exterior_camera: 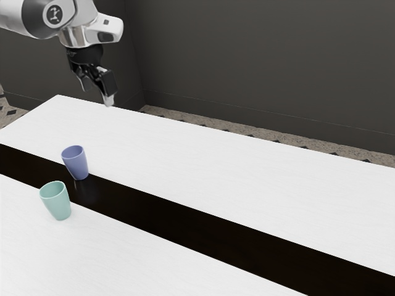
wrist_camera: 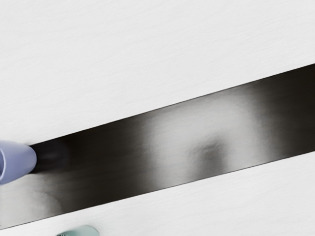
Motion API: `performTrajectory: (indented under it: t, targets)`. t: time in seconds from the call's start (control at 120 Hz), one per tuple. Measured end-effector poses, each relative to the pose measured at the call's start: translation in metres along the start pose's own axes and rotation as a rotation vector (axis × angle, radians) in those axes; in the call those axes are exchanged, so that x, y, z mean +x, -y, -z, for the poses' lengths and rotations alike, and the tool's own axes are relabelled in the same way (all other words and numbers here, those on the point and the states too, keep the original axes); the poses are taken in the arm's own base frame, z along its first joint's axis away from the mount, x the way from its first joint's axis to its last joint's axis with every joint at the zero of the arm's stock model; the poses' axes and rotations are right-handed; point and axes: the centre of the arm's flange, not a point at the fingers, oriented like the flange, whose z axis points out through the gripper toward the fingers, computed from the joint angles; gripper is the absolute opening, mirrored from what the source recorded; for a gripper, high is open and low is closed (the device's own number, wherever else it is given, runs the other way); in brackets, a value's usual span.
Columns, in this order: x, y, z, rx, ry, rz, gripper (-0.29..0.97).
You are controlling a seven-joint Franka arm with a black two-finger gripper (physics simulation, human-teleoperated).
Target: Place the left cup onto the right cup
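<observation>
Exterior view: the claw (exterior_camera: 108,97) holds nothing, its spread impossible to tell; purple cup (exterior_camera: 75,161) and teal cup (exterior_camera: 56,200) stand upright, empty.

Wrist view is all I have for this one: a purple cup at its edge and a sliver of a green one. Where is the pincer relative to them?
Observer: The pincer hangs high above the table's far edge, well apart from the purple cup, with no cup in it.
Reviewer: Are the cups stacked yet?
Observer: No. The green cup stands upright on the white surface, apart from the purple one, nearer the camera and toward the exterior view's left.
Reviewer: And the purple one?
Observer: Upright too, at the border of the dark strip.
</observation>
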Motion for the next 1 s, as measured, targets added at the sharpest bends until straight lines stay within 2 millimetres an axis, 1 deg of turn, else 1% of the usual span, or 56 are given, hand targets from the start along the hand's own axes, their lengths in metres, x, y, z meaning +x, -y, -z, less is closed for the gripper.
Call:
performTrajectory:
  t: [0.208,0.275,0.392,0.475,0.692,0.808,0.9,1.0]
  targets:
    - [-0.001,0.001,-0.007,-0.001,0.011,0.005,0.68]
    - [-0.003,0.004,-0.007,0.000,0.011,0.014,0.68]
    - [-0.008,0.028,-0.019,-0.002,0.031,0.060,0.68]
    - [-0.013,0.040,-0.027,-0.005,0.044,0.086,0.68]
    - [-0.021,0.059,-0.062,-0.032,0.103,0.128,0.68]
    - [-0.027,0.073,-0.081,-0.044,0.130,0.159,0.68]
    - [-0.032,0.085,-0.100,-0.054,0.149,0.188,0.68]
    - [-0.036,0.093,-0.113,-0.067,0.156,0.213,0.68]
